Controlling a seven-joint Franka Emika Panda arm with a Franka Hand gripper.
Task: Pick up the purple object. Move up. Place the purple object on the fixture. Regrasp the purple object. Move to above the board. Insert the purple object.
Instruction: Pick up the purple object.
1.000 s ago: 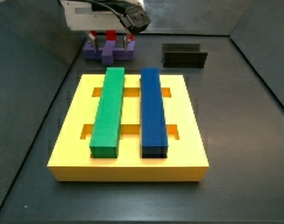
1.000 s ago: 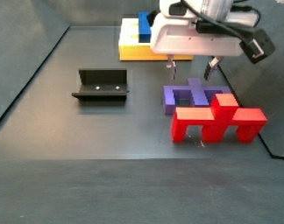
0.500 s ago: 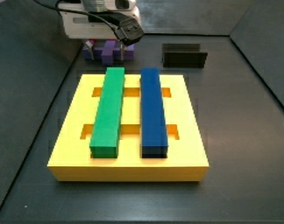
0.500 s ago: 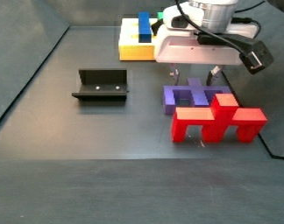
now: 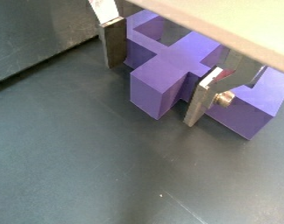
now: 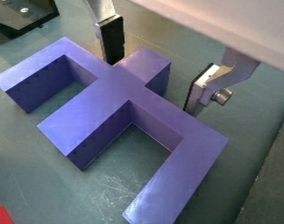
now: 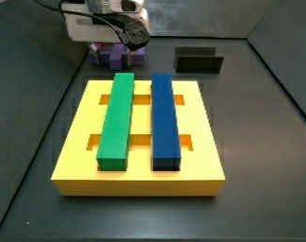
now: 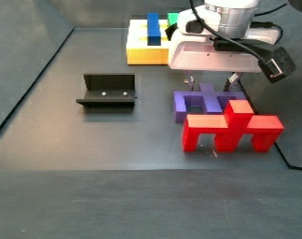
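The purple object lies flat on the dark floor, and in a side view it shows just behind the red piece. My gripper is down around it, open, one finger on each side of the central post with small gaps showing. Both wrist views show this straddle, with the gripper over the post's end. The fixture stands apart on the floor, also seen as the fixture. The yellow board carries two long bars. In a side view the gripper partly hides the purple object.
A larger red piece of like shape stands right in front of the purple one. A green bar and a blue bar lie in the board's lengthwise grooves. Dark walls enclose the floor.
The gripper has come down from above the purple object, so its fingers now flank the central post. The purple object has not moved.
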